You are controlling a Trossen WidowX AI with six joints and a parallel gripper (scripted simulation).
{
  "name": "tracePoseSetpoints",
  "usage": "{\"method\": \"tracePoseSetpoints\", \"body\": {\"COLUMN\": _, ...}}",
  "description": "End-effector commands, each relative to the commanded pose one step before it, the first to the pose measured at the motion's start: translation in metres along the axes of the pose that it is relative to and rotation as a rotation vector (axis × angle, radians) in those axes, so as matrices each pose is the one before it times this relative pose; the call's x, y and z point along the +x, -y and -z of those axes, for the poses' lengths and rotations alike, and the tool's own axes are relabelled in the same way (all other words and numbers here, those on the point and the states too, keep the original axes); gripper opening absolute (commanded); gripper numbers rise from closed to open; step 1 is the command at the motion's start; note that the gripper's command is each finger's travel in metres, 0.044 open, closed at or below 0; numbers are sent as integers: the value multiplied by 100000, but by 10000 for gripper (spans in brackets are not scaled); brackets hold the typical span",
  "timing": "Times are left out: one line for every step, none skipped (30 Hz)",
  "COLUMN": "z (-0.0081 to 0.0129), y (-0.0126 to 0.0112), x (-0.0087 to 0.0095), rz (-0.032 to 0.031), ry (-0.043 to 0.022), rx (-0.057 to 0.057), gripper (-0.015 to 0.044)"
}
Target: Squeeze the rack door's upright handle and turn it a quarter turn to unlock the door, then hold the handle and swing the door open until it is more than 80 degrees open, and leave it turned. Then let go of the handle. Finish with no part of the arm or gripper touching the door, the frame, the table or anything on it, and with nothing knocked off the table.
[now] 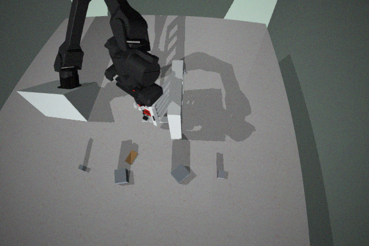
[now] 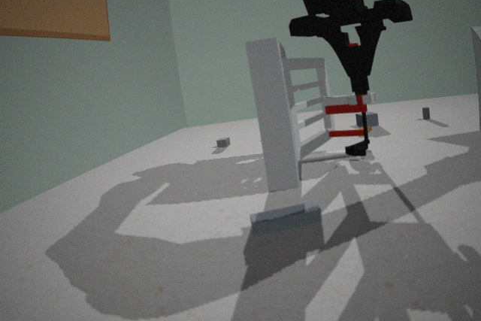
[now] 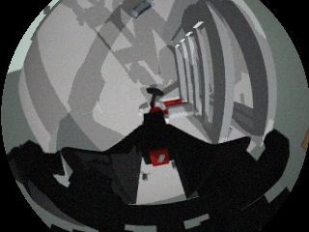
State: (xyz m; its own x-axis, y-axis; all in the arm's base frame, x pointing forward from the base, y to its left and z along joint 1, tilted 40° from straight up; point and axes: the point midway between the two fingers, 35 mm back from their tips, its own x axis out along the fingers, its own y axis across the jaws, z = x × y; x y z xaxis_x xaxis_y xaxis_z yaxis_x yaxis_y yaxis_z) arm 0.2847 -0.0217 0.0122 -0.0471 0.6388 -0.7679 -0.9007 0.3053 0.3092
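My gripper (image 1: 139, 103) (image 2: 360, 91) (image 3: 154, 128) is shut on the upper end of the handle. The handle (image 2: 365, 127) is a thin dark upright rod with a black foot and red crossbars on its left in the exterior view. The white slatted door (image 1: 153, 115) (image 2: 324, 80) stands partly open, at an angle to the white frame (image 1: 177, 73) (image 2: 270, 115). It is well short of square to the frame. My fingers hide the handle's top, and the arm covers part of the door in the top view. The handle's exact turn is hard to tell.
Grey blocks (image 1: 121, 176) (image 1: 180, 173) (image 1: 221, 174) and an orange block (image 1: 131, 157) lie on the table in front of the rack. A long grey-blue block (image 2: 287, 218) lies near the frame. The arm's pale pedestal (image 1: 56, 105) stands left of the rack.
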Motion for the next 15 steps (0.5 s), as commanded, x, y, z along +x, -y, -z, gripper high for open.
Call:
{"method": "tracePoseSetpoints", "body": {"z": -342, "y": -1018, "x": 80, "rz": 87, "ry": 278, "rx": 8568, "gripper": 17}}
{"method": "tracePoseSetpoints", "body": {"z": -59, "y": -229, "x": 2, "rz": -13, "ry": 3, "rx": 1781, "gripper": 17}}
{"method": "tracePoseSetpoints", "body": {"z": -53, "y": -226, "x": 3, "rz": -13, "ry": 3, "rx": 1752, "gripper": 17}}
{"method": "tracePoseSetpoints", "body": {"z": -64, "y": -220, "x": 0, "rz": -12, "ry": 3, "rx": 1721, "gripper": 17}}
{"method": "tracePoseSetpoints", "body": {"z": -60, "y": -226, "x": 2, "rz": -13, "ry": 3, "rx": 1760, "gripper": 17}}
{"method": "tracePoseSetpoints", "body": {"z": -53, "y": -224, "x": 3, "rz": -13, "ry": 3, "rx": 1737, "gripper": 17}}
{"method": "tracePoseSetpoints", "body": {"z": -64, "y": -220, "x": 0, "rz": -12, "ry": 3, "rx": 1715, "gripper": 17}}
{"method": "tracePoseSetpoints", "body": {"z": -60, "y": -224, "x": 1, "rz": -13, "ry": 3, "rx": 1744, "gripper": 17}}
{"method": "tracePoseSetpoints", "body": {"z": -53, "y": -223, "x": 3, "rz": -13, "ry": 3, "rx": 1727, "gripper": 17}}
{"method": "tracePoseSetpoints", "body": {"z": -64, "y": -218, "x": 0, "rz": -12, "ry": 3, "rx": 1701, "gripper": 17}}
{"method": "tracePoseSetpoints", "body": {"z": -59, "y": -221, "x": 1, "rz": -13, "ry": 3, "rx": 1720, "gripper": 17}}
{"method": "tracePoseSetpoints", "body": {"z": -53, "y": -220, "x": 2, "rz": -13, "ry": 3, "rx": 1707, "gripper": 17}}
{"method": "tracePoseSetpoints", "body": {"z": -62, "y": -213, "x": 0, "rz": -11, "ry": 2, "rx": 1663, "gripper": 17}}
{"method": "tracePoseSetpoints", "body": {"z": -57, "y": -215, "x": 1, "rz": -12, "ry": 3, "rx": 1677, "gripper": 17}}
{"method": "tracePoseSetpoints", "body": {"z": -52, "y": -215, "x": 2, "rz": -13, "ry": 3, "rx": 1663, "gripper": 17}}
